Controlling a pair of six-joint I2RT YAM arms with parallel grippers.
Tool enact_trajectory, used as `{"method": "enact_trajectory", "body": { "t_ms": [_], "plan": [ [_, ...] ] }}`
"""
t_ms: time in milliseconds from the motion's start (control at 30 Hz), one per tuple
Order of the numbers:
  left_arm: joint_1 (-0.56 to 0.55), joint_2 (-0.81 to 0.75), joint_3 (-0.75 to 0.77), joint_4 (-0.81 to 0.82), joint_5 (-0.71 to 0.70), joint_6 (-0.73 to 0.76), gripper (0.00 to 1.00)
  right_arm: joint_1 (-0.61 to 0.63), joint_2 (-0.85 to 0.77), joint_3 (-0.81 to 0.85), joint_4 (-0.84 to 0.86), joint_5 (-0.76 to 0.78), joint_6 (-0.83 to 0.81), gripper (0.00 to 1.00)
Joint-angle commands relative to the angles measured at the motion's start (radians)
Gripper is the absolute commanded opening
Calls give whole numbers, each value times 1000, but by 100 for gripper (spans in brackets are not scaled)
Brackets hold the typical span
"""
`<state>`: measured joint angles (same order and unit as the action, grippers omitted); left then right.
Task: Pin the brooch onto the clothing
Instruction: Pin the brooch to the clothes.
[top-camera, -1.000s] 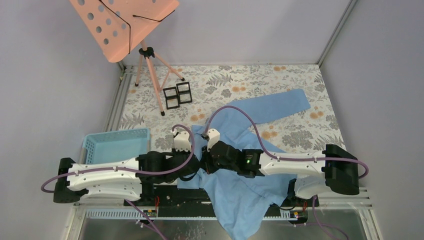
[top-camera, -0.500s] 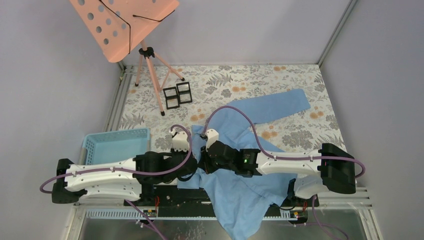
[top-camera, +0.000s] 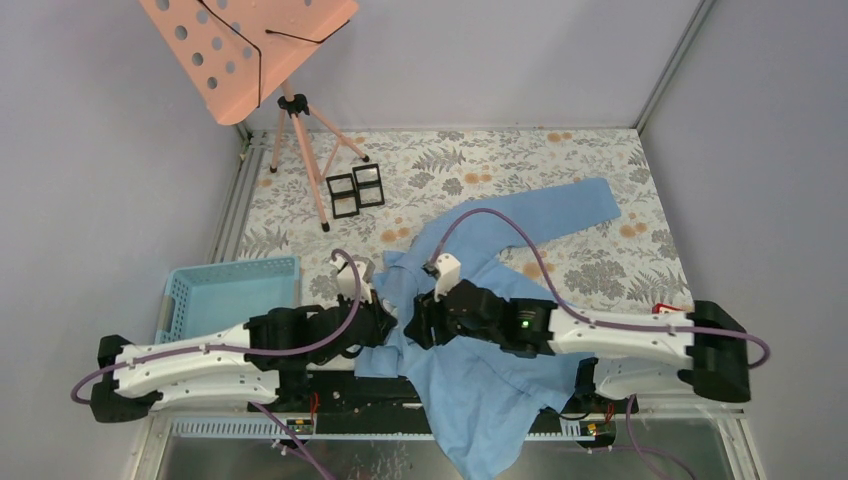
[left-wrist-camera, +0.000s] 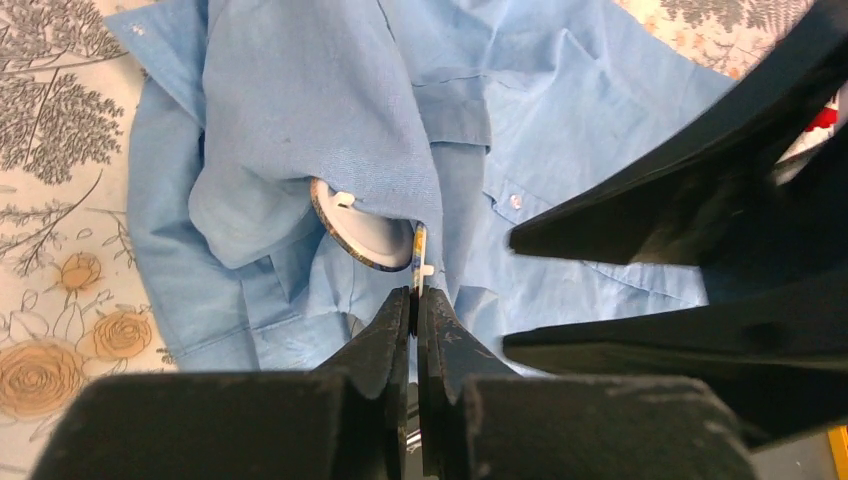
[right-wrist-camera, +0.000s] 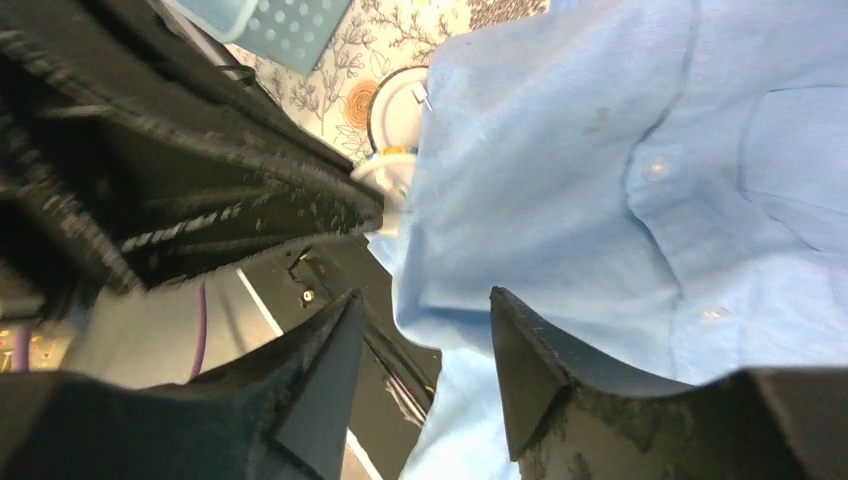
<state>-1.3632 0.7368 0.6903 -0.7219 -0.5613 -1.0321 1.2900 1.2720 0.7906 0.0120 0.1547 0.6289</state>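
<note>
**Brooch pinched under a fold of blue shirt on a flowered worktop**

The worktop (top-camera: 480, 160) is covered by a flat, matt printed cloth, pale with grey fern leaves and orange roses. Plain lilac-grey walls close it in, and a ribbed metal rail (top-camera: 235, 200) runs along its left edge. Far beyond both sets of jaws stands a salmon-pink music stand (top-camera: 245, 50), a perforated plate on a thin tripod. Two small black square frames (top-camera: 356, 190) lie by its feet. Off to the left of the left arm's jaws sits a light blue plastic basket (top-camera: 230, 285) with slotted walls.

The shirt (top-camera: 520, 215) is thin, light blue woven cloth. It lies rumpled under and beyond both sets of jaws. One sleeve stretches away to the far right and the tail hangs over the near edge. Small pale buttons (left-wrist-camera: 515, 201) dot its front.

The left gripper (left-wrist-camera: 415, 295) has its black jaws pressed together, pinching the rim of the brooch (left-wrist-camera: 365, 235). The brooch is a round white disc with a dark blue edge, right ahead of the tips and half tucked beneath a draped fold of the shirt.

The right gripper (right-wrist-camera: 425, 295) has its jaws spread, and a hanging edge of the shirt dips between the tips. Whether the cloth touches them I cannot tell.
</note>
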Motion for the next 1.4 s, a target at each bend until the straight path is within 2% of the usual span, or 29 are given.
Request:
{"method": "enact_trajectory", "body": {
  "t_ms": [0, 200, 367, 500, 733, 967, 1233, 1367],
  "plan": [
    [88, -44, -31, 159, 174, 148, 0, -36, -195, -55, -78, -9, -84, 64],
    [192, -67, -70, 230, 362, 269, 0, -109, -450, -171, -107, -142, -152, 84],
    [263, -77, -62, 276, 528, 379, 0, -129, -549, -231, -53, -237, -230, 86],
    [328, -77, -29, 280, 719, 460, 0, -130, -609, -288, 89, -305, -247, 87],
    [373, -48, 26, 256, 908, 549, 0, -130, -565, -318, 220, -347, -216, 86],
    [401, -42, 29, 288, 986, 574, 0, -130, -491, -325, 289, -335, -240, 86],
    [426, -45, -22, 387, 1056, 532, 0, -131, -404, -371, 406, -334, -253, 87],
    [431, -44, -27, 396, 1070, 527, 0, -138, -367, -391, 499, -359, -219, 83]
  ]
}}
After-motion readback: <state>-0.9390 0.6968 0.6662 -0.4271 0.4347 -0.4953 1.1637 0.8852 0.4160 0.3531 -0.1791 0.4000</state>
